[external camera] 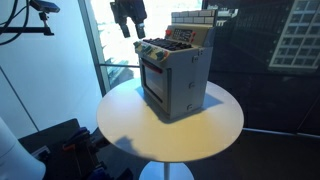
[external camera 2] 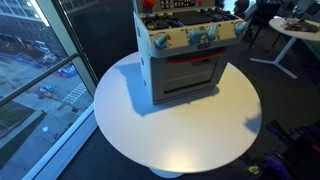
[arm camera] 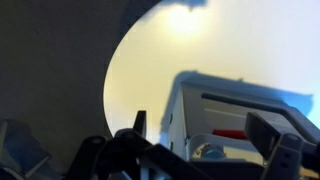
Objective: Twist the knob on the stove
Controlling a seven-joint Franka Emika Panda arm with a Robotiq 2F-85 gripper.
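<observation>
The small grey toy stove (external camera: 178,78) stands on a round white table (external camera: 122,122). It has a dark oven-door window, a beige panel and a row of small coloured knobs (external camera 2: 200,38). The stove also shows in an exterior view (external camera 2: 185,62). My gripper (external camera: 128,22) hangs in the air above and beside the stove's knob end, apart from it, with its fingers spread. In the wrist view the two dark fingers (arm camera: 205,130) are open and empty. The stove front (arm camera: 240,108) and a blurred bluish knob (arm camera: 207,152) lie below between them.
The table (external camera 2: 130,125) is bare around the stove. Large windows stand close behind the table (external camera: 105,40). A desk with equipment sits at the back (external camera 2: 295,28). Dark gear lies on the floor by the table's base (external camera: 60,140).
</observation>
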